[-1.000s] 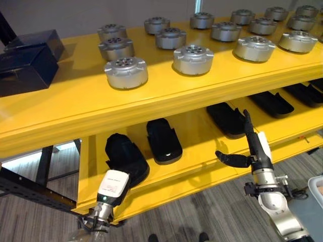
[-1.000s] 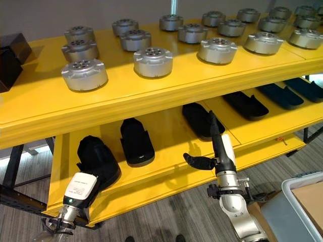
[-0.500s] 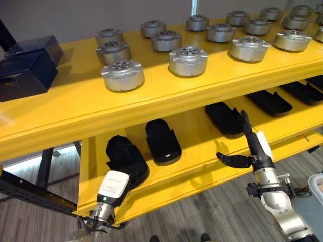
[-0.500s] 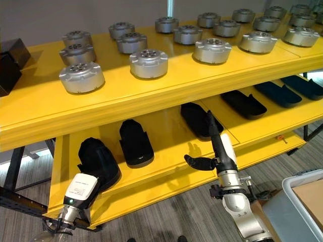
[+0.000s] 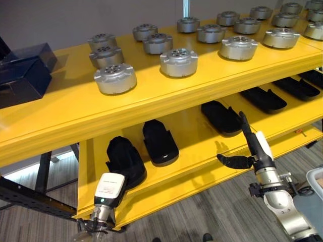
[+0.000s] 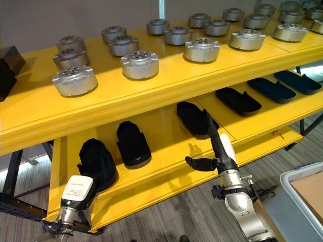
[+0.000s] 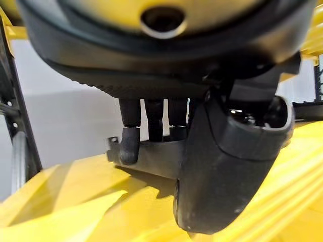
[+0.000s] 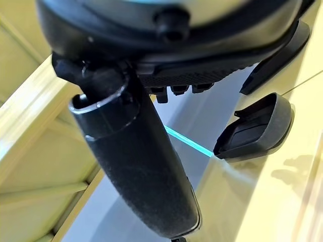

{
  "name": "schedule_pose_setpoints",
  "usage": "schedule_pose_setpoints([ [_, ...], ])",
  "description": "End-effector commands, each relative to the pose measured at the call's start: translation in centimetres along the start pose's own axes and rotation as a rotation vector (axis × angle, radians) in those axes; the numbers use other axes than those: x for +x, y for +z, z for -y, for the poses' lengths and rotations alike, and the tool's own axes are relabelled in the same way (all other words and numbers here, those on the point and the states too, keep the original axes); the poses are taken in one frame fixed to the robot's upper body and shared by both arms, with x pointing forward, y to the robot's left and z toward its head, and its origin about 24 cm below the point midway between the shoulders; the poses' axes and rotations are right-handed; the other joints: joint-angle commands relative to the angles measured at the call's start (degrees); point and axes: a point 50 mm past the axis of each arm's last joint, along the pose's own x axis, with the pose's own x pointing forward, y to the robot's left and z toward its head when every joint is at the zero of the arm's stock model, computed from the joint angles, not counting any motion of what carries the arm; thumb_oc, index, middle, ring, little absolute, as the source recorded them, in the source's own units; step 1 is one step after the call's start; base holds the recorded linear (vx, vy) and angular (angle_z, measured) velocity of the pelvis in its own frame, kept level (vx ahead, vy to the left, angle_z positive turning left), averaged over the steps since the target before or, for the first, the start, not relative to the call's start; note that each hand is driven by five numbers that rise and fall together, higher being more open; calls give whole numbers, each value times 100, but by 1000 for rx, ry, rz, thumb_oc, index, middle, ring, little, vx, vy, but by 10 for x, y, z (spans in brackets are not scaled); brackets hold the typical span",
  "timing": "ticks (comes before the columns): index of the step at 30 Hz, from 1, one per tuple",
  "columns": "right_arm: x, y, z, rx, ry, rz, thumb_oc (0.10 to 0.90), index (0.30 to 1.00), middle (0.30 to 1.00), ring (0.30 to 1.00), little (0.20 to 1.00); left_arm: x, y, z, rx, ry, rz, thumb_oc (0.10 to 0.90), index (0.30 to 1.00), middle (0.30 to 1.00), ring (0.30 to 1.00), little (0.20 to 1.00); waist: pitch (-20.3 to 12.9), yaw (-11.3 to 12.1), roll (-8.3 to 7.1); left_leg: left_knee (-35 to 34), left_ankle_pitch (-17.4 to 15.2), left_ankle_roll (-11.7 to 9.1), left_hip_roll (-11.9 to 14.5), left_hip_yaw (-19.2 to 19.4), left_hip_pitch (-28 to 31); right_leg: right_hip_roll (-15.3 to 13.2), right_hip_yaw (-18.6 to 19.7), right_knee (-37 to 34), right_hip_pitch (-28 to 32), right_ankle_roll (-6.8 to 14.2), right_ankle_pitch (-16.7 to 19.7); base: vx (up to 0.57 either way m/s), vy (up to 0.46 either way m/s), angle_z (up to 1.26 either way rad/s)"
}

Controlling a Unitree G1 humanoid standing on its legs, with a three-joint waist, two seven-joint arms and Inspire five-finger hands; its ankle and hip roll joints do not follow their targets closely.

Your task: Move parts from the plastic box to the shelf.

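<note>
On the lower yellow shelf, your left hand rests on the leftmost black part, lengthwise front to back; whether its fingers grip it you cannot tell. Your right hand hangs at that shelf's front edge, fingers straight, thumb out, empty. Right eye view shows the plastic box corner.

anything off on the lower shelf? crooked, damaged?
Mostly tidy. The leftmost black part on the lower shelf sits slightly askew; the left hand is on it, fingers hidden. No visible damage.
</note>
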Motion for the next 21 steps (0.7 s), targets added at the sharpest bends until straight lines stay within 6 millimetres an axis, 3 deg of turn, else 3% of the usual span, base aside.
schedule_pose_setpoints([
  [1,37,54,27,24,-119,294,900,1000,1000,1000,1000,-12,-109,-18,305,-157,-472,900,1000,1000,1000,1000,199,169,-248,437,-691,-37,252,206,203,-271,-28,794,-284,211,-598,0,0,0],
  [10,35,52,25,27,-120,281,900,1000,1000,1000,1000,-8,-115,-24,243,-126,-569,900,1000,1000,1000,1000,198,192,-285,443,-692,-35,268,184,214,-262,-37,820,-272,193,-611,0,0,0],
  [21,34,51,24,27,-120,272,900,1000,1000,1000,1000,2,-108,-25,216,-123,-539,900,1000,1000,1000,1000,227,202,-297,468,-698,-36,282,170,202,-272,-45,837,-277,188,-610,0,0,0],
])
